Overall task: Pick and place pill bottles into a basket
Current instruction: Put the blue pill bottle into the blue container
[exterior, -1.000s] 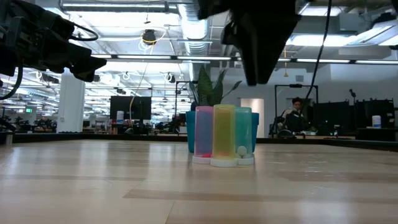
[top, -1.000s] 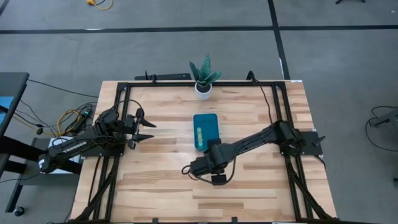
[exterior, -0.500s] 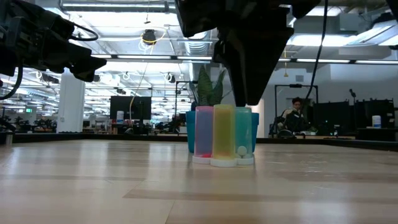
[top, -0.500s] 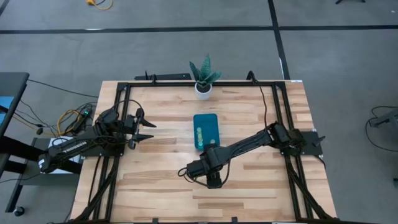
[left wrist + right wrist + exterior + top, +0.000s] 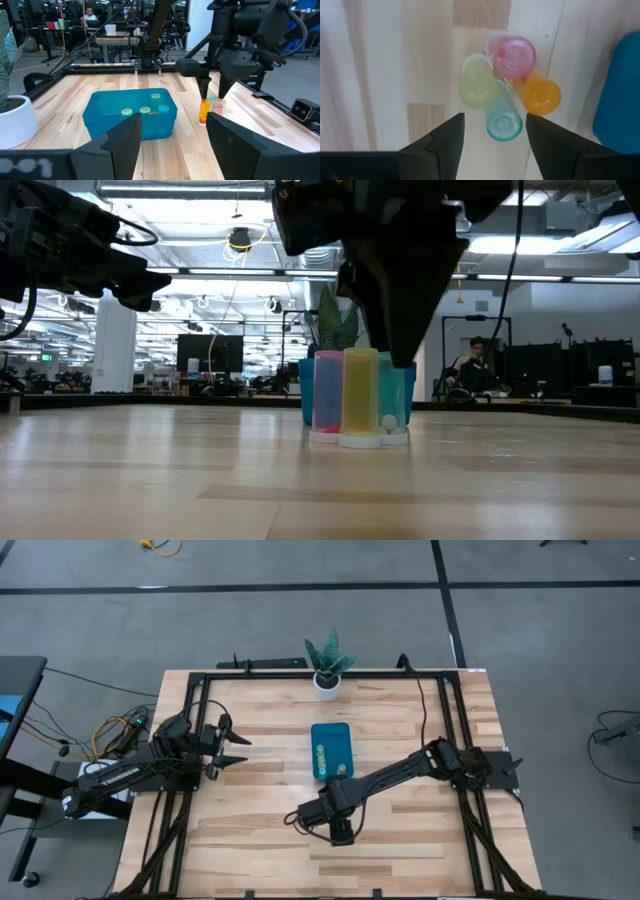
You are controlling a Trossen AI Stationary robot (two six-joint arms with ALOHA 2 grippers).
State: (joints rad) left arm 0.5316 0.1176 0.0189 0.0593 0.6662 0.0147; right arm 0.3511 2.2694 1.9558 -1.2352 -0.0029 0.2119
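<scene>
**Above the bottle cluster: right tool positioned for a pick**

At the desk's left edge, the left tool [image 5: 238, 750] is parked well apart from the work, with its fingers spread and nothing between them. Further right, the basket [image 5: 331, 735] lies near the desk's centre, and several small round items, taken to be bottles already placed, are seen inside it in the left wrist view. Just beside the basket's near end, four pill bottles [image 5: 507, 85] stand upright on the desk [image 5: 420, 840], packed together and touching: pink, yellow-green, teal and orange. The right tool [image 5: 212, 92] is held directly above this cluster, released, with its fingers wide apart and nothing grasped.

The step in hand is judged to be the approach to the next pick. A descent onto one bottle is called for, and because the bottles touch, an outer bottle should be chosen so that a finger is not driven into a neighbour and the group toppled.

In the high view the cluster is hidden beneath the right arm. In the low view the orange bottle is not made out, and the count of items in the basket cannot be fixed.
</scene>
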